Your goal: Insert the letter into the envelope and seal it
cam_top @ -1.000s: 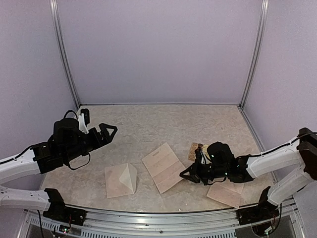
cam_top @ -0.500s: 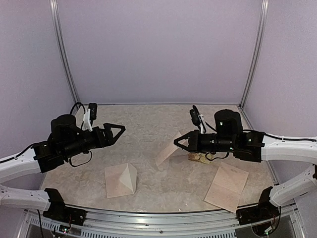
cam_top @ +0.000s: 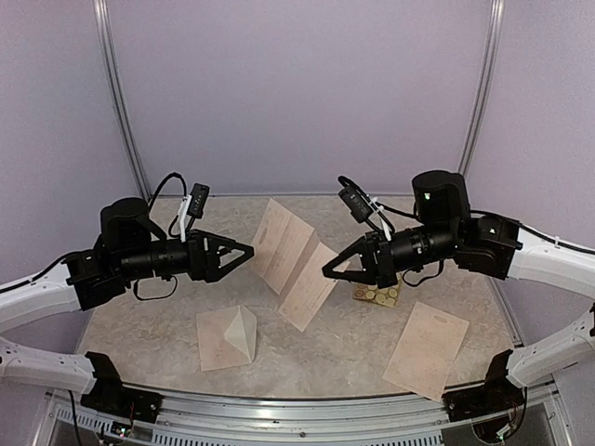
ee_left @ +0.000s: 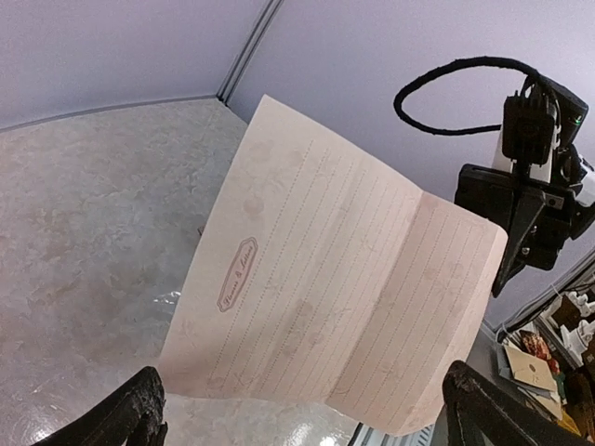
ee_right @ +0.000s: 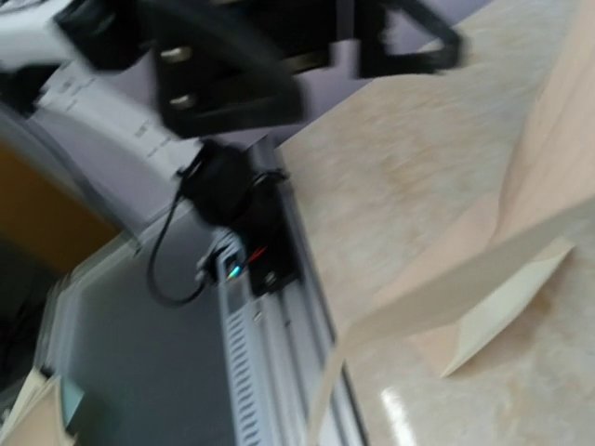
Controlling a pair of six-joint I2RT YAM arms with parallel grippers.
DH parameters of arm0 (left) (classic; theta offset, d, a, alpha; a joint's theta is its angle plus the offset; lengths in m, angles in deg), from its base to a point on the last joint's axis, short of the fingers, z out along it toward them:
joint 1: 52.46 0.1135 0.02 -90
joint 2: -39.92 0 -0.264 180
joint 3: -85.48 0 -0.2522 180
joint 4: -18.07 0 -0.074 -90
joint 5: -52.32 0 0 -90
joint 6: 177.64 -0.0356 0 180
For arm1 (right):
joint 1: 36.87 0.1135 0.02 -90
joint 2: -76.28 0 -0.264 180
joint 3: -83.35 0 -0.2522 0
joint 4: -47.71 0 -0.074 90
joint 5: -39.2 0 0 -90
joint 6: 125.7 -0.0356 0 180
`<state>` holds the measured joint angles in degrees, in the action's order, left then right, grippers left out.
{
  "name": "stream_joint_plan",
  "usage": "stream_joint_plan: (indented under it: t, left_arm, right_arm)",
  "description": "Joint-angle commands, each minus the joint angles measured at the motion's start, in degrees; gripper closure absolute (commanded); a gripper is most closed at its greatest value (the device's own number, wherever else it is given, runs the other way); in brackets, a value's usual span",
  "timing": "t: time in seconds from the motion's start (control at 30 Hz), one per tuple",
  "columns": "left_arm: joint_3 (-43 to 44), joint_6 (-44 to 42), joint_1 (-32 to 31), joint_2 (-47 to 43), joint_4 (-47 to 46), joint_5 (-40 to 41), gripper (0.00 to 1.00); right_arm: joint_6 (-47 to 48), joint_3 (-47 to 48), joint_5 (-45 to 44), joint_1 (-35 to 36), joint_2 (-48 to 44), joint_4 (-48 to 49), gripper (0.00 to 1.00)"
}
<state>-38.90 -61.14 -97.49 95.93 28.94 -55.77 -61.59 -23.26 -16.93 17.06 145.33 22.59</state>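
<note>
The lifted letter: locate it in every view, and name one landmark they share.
Top external: the letter is held up at centre, between the two arms.
Left wrist: the letter fills the middle, lined face showing.
Right wrist: the letter is a blurred pale band, bottom centre to right edge.
Shared landmark: the marble table under it.

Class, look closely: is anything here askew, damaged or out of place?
The pale pink lined letter sheet hangs creased in mid-air, pinched at one edge by the right gripper. The cream-pink paper envelope lies front left, flap open. Nothing looks damaged.
</note>
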Motion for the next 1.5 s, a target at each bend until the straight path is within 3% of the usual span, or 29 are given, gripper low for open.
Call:
stream_joint_plan:
  t: [0.0, 0.3, 0.63, 0.87, 1.0, 1.13, 1.27, 1.3, 1.4, 1.47]
  left_arm:
    - [2.18, -2.33, -0.23, 1.14, 1.75, -4.36, 0.01]
    - [4.45, -3.74, -0.23, 4.78, 1.44, -7.76, 0.01]
    - [5.47, -3.85, -0.23, 8.27, -2.64, -16.75, 0.02]
    - [3.78, -2.08, -0.24, 7.83, -6.59, -21.43, 0.32]
    - [3.38, -1.99, -0.23, 7.56, -6.34, -21.39, 0.58]
    - [2.91, -1.11, -0.29, 7.53, -6.69, -21.07, 0.76]
    - [2.83, -0.36, -1.1, 7.63, -7.56, -19.33, 1.0]
    - [2.68, -0.25, -1.45, 7.43, -7.98, -18.16, 1.0]
    - [1.01, 1.47, -1.81, 5.65, -11.49, -16.21, 1.0]
    - [-0.45, 3.13, -1.83, 4.32, -15.11, -16.34, 1.0]
  right_arm:
    - [5.5, 3.31, 7.36, 0.29, -1.14, -5.81, 1.0]
    - [8.35, 5.62, 11.85, 0.25, -1.42, -9.58, 1.0]
    - [9.41, 5.76, 12.13, 0.3, -3.05, -10.77, 1.0]
    - [10.68, 5.82, 10.5, 0.27, -2.74, -13.68, 1.0]
    - [10.78, 6.26, 7.56, 0.3, -3.1, -14.41, 1.0]
    - [9.9, 6.4, 5.86, 0.25, -3.17, -13.56, 1.0]
    - [8.29, 5.9, 4.36, 0.3, -2.79, -11.39, 1.0]
    - [7.78, 5.51, 3.84, 0.25, -2.96, -10.19, 0.93]
    - [5.19, 2.81, 0.65, 0.22, -5.23, -3.13, 0.5]
    - [2.63, 0.62, -5.56, -0.33, -7.74, 1.12, 0.3]
